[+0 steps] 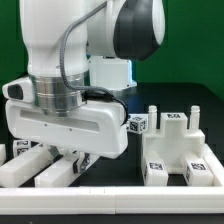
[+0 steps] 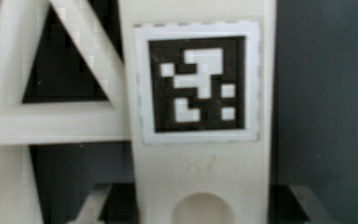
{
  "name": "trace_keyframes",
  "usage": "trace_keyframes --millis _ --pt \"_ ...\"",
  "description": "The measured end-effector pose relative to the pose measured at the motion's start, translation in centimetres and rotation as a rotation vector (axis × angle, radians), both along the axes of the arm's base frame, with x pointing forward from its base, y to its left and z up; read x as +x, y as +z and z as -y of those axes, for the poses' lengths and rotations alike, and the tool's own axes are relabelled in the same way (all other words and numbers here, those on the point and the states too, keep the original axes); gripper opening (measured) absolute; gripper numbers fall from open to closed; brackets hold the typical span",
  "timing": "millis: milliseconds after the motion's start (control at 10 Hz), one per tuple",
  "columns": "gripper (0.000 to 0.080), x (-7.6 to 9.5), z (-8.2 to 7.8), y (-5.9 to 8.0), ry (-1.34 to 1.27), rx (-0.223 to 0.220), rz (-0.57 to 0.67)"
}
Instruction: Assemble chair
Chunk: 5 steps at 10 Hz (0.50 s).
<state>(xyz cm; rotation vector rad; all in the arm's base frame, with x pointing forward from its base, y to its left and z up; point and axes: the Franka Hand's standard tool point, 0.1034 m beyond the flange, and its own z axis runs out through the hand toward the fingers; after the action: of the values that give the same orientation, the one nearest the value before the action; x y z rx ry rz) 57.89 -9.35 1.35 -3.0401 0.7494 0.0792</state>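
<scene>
The chair is in loose white parts with black-and-white tags. My gripper (image 1: 76, 160) is down at the exterior view's left, among long white pieces (image 1: 28, 168) lying on the dark table. In the wrist view a flat white chair piece (image 2: 194, 165) with a tag (image 2: 197, 85) and a rounded notch at its end runs between my fingers (image 2: 105, 202), which stand close against both of its sides. Beside it lies a white frame piece with a slanted bar (image 2: 51, 110). The blocky seat part (image 1: 175, 150) stands at the exterior view's right.
A small tagged white block (image 1: 138, 124) sits between my gripper and the seat part. A white strip (image 1: 120, 207) runs along the table's front edge. The arm's big white body (image 1: 70, 60) fills the upper left of the exterior view.
</scene>
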Motion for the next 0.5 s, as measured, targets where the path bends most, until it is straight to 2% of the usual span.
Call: trace_keyframes --millis 200,300,500 --pt "0.0282 -0.1 0.1 0.2 0.001 0.003 -0.004" --pt "0.0282 -0.4 0.1 1.4 0.003 0.026 -0.021" --pt "0.0282 -0.3 -1.1 5.6 0.033 0.075 -0.027"
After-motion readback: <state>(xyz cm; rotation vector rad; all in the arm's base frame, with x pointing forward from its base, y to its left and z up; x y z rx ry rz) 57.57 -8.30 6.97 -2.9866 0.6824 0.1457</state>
